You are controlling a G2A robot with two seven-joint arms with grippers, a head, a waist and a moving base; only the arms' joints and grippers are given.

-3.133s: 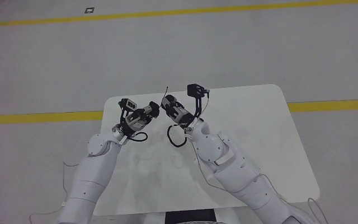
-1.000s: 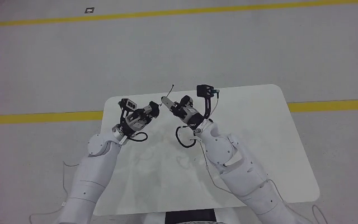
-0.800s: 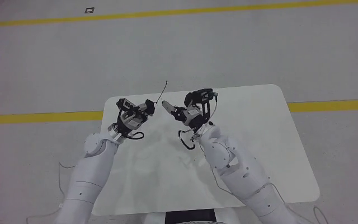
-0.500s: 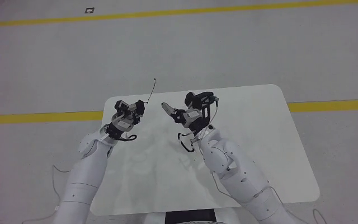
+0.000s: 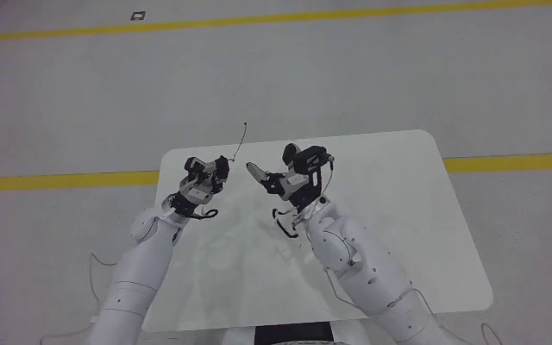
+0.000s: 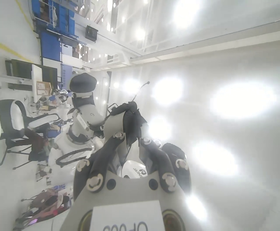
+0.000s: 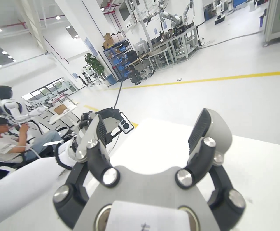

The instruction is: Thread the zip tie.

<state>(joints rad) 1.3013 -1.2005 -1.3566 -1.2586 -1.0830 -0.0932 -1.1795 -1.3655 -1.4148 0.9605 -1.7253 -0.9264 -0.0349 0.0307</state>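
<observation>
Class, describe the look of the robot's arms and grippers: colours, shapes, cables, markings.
The left arm and right arm have rounded white shells and looped black wrist cables. The left gripper and right gripper have grey plates, silver screws, black links, white labels.

I'm working in a big robotics lab, more factory hall than office. The white table (image 5: pixel 405 198) stands on a pale, glossy floor marked with yellow lines (image 5: pixel 259 19). Beyond the tabletop's far edge I can see workbenches (image 7: pixel 181 32) loaded with monitors and cables, blue bin shelving (image 7: pixel 116 52), a pair of robot arms on a stand (image 7: pixel 169 16) and a potted plant (image 7: pixel 94 63). Rows of bright ceiling lights (image 6: pixel 181 13) hang high overhead.
</observation>
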